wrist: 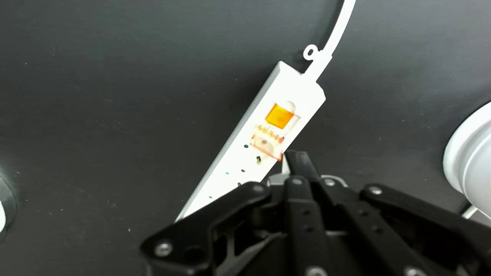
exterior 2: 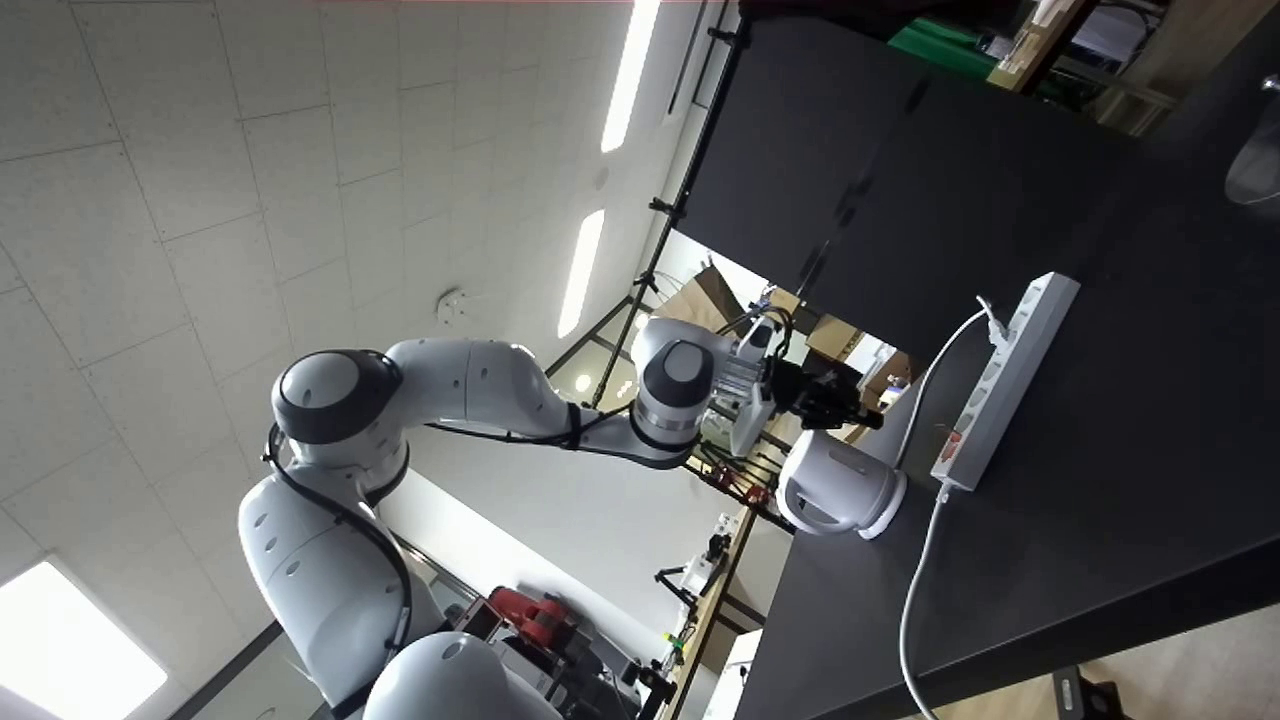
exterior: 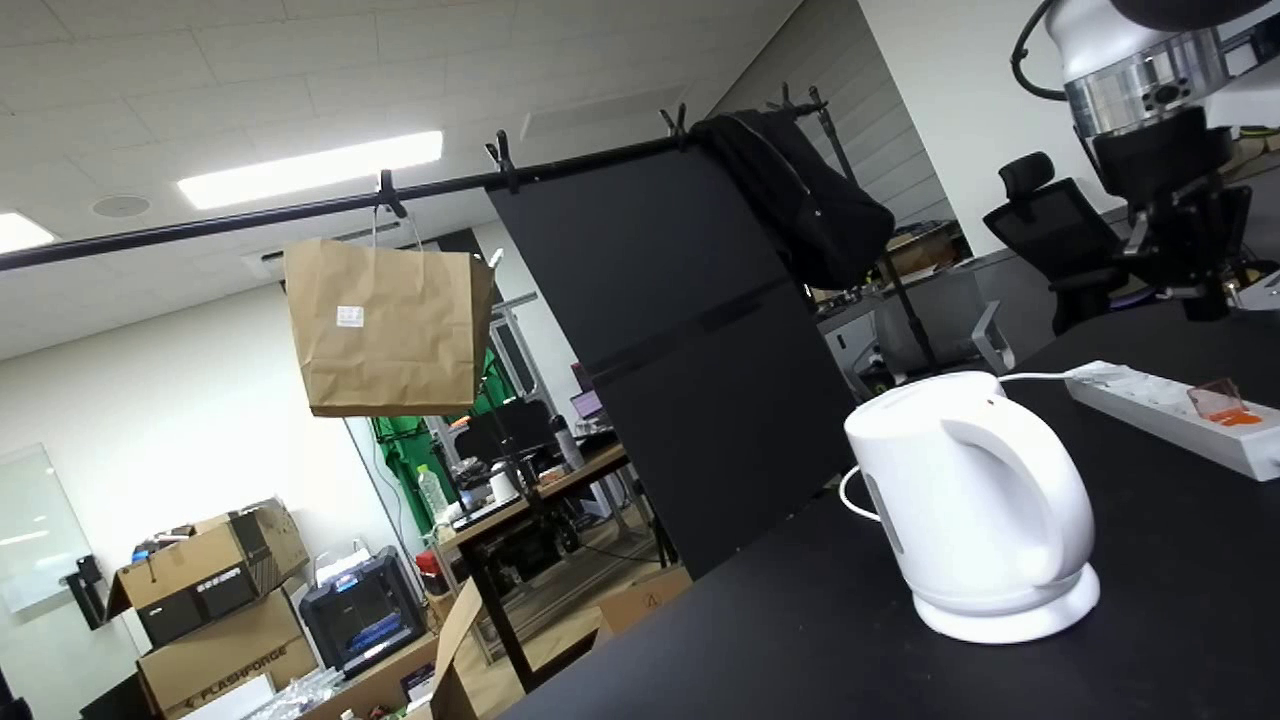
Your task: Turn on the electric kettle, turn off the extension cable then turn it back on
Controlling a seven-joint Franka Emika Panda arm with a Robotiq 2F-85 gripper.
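The white electric kettle (exterior: pixel 965 510) stands upright on its round base on the black table. It shows in an exterior view (exterior 2: pixel 838 478) and at the right edge of the wrist view (wrist: pixel 477 161). The white extension cable (exterior: pixel 1150 400) lies flat on the table; it also shows in an exterior view (exterior 2: pixel 1010 370) and the wrist view (wrist: pixel 249 153). Its switch (wrist: pixel 279 116) looks bright orange, with a clear flap (wrist: pixel 265 143) beside it, raised in an exterior view (exterior: pixel 1215 398). My gripper (wrist: pixel 297 155) is shut and empty, above the table, apart from kettle and strip.
A white cord (exterior 2: pixel 915 590) leaves the strip's switch end. The kettle's white plug (exterior 2: pixel 997 330) sits in a socket. A clear object (exterior 2: pixel 1258 165) is at the table's far side. A white round thing (wrist: pixel 2 216) is cut off at the wrist view's left. A black panel (exterior: pixel 690 350) stands behind.
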